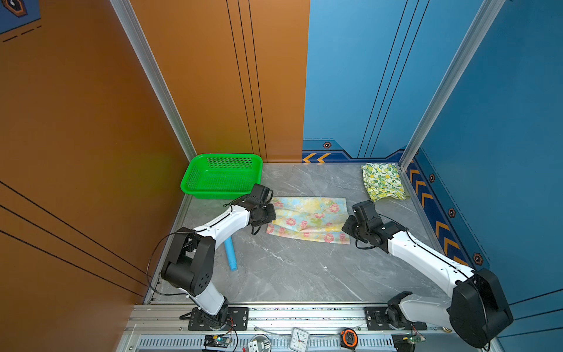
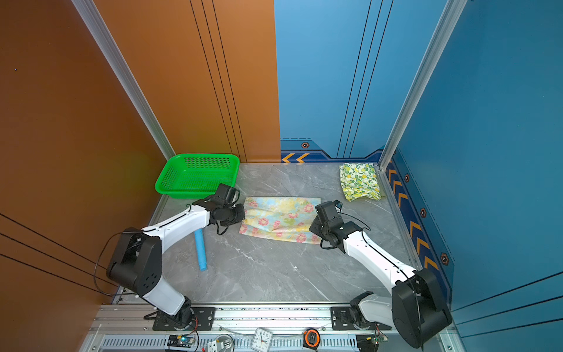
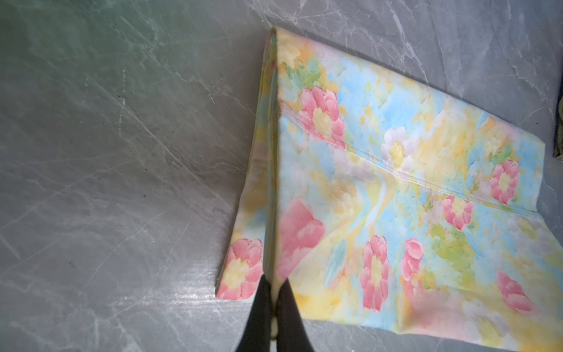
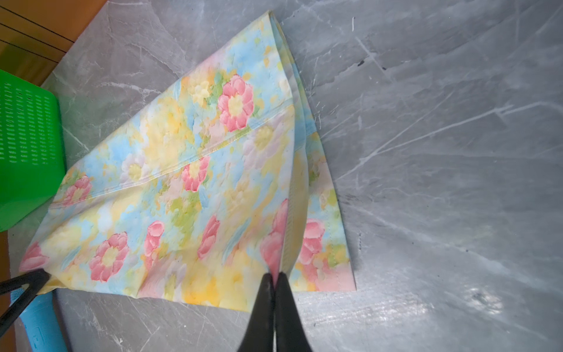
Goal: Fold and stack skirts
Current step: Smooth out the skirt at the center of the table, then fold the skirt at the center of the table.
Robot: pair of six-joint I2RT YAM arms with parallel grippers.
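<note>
Item: pastel floral skirt (image 1: 309,219), lying flat and part-folded mid-worktop (image 1: 289,268), towards the far edge. Left gripper (image 3: 275,283): fingers pressed together on a raised ridge of cloth at the skirt's left end. Right gripper (image 4: 275,277): pinching likewise at the right end. This looks like a paired hold for carrying one edge over in the next fold. Lemon-print skirt (image 1: 382,181): folded, far right corner, likely the stack's base. Green basket (image 1: 190,179): far left corner. Blue toy (image 1: 230,254): by the left edge.
</note>
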